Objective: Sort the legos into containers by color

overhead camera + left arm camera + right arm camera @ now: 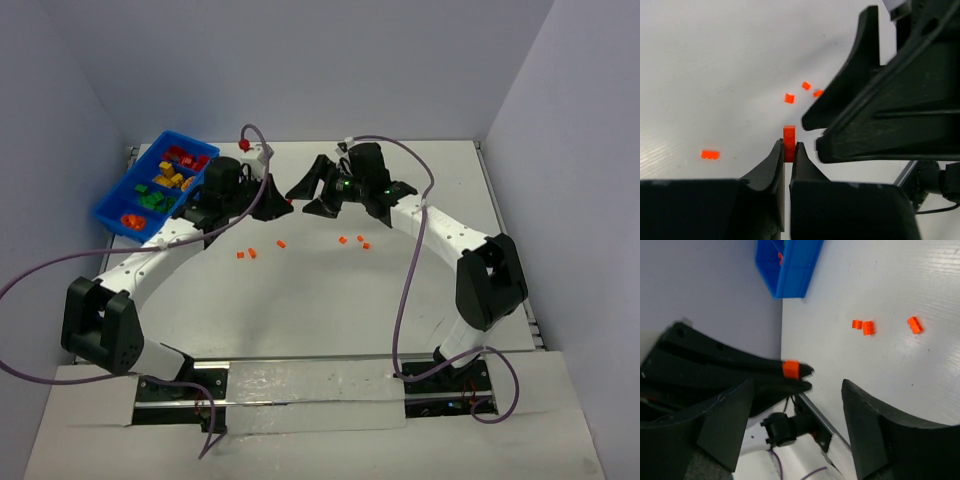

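Note:
My left gripper (789,146) is shut on a small orange brick (789,134) and holds it above the white table; it also shows in the top view (284,206). My right gripper (797,385) is open and empty, its fingers (855,90) spread close around the left gripper's tip and its brick (790,369). In the top view the right gripper (310,197) faces the left one at the table's far middle. The blue bin (112,208) stands at the far left with red, yellow, green and orange bricks in its compartments.
Loose orange bricks lie on the table: two (240,255) (252,252) left of centre, one (281,243) in the middle, three (343,240) (360,238) (366,246) to the right. Purple cables loop over both arms. Grey walls close the back and sides.

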Controlling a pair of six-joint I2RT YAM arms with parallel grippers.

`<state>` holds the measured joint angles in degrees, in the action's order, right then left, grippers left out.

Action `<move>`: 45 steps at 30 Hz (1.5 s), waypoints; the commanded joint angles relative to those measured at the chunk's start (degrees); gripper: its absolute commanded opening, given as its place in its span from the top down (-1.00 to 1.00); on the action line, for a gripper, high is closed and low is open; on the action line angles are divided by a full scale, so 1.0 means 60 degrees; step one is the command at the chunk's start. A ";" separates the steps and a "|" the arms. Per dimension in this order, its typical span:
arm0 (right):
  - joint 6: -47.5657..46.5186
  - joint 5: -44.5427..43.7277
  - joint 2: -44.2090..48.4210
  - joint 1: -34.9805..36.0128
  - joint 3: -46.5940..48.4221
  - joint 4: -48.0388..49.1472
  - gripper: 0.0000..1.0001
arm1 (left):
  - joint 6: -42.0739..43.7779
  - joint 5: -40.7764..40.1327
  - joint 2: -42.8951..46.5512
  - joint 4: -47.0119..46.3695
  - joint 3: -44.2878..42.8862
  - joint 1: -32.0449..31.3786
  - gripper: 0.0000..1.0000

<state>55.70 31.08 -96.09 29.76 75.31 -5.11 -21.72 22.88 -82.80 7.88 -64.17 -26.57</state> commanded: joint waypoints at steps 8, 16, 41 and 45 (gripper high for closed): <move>-0.2016 0.0344 0.0298 -0.0555 0.0620 -0.0159 -0.78 | 0.3078 0.0616 0.1828 0.3285 0.0596 0.4038 1.00; -0.6544 -0.0551 0.0561 -0.0771 0.1511 -0.2955 -1.00 | 0.6797 0.1227 0.0440 0.5980 -0.1141 0.8249 1.00; -0.8098 -0.1443 0.0399 -0.1210 0.0705 -0.3897 -1.00 | 0.7752 0.0065 -0.4724 0.6962 -0.5674 0.9243 0.84; -0.8097 -0.1473 0.0342 -0.1239 0.0691 -0.3939 -1.00 | 0.7720 -0.0083 -0.5046 0.6798 -0.5907 0.9031 0.73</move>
<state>7.83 22.11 -94.65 22.91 79.72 -28.74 23.69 23.47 -111.51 49.20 -96.17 29.10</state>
